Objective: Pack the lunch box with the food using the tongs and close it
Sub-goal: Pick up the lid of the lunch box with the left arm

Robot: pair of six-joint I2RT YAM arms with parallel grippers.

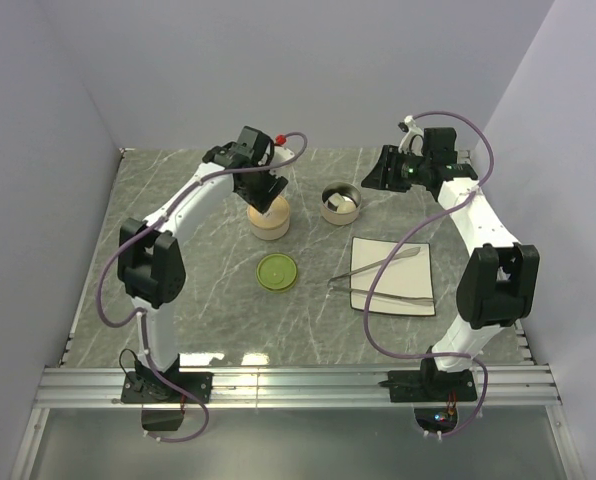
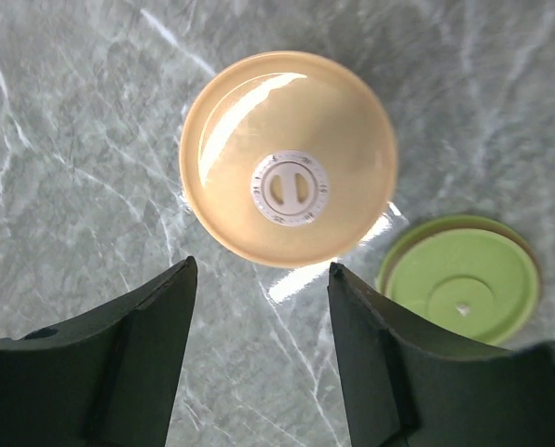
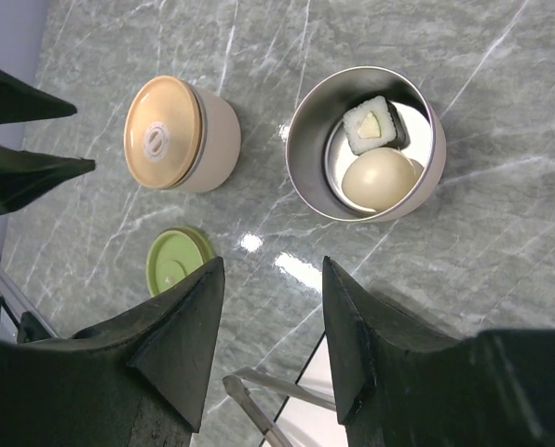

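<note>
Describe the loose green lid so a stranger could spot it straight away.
On the grey marble table, look left of the white tray holding the tongs. The green lid lies flat there, on the near side of the cream container. It is the only green thing, and flat where its neighbours stand upright.

The worktop (image 1: 198, 310) looks like grey-green veined stone, polished enough to throw back lamp glare. The open tin (image 3: 305, 158) is shiny bare metal inside and smooth cream outside. The egg-like ball (image 3: 378, 179) is smooth with a soft sheen. The orange lid (image 2: 287, 121) is glossy plastic, and the green lid (image 2: 464, 279) is duller plastic. The tongs (image 1: 378, 268) are bright metal. The left tool (image 2: 259, 275) and right tool (image 3: 273, 265) look like matt black plastic.
</note>
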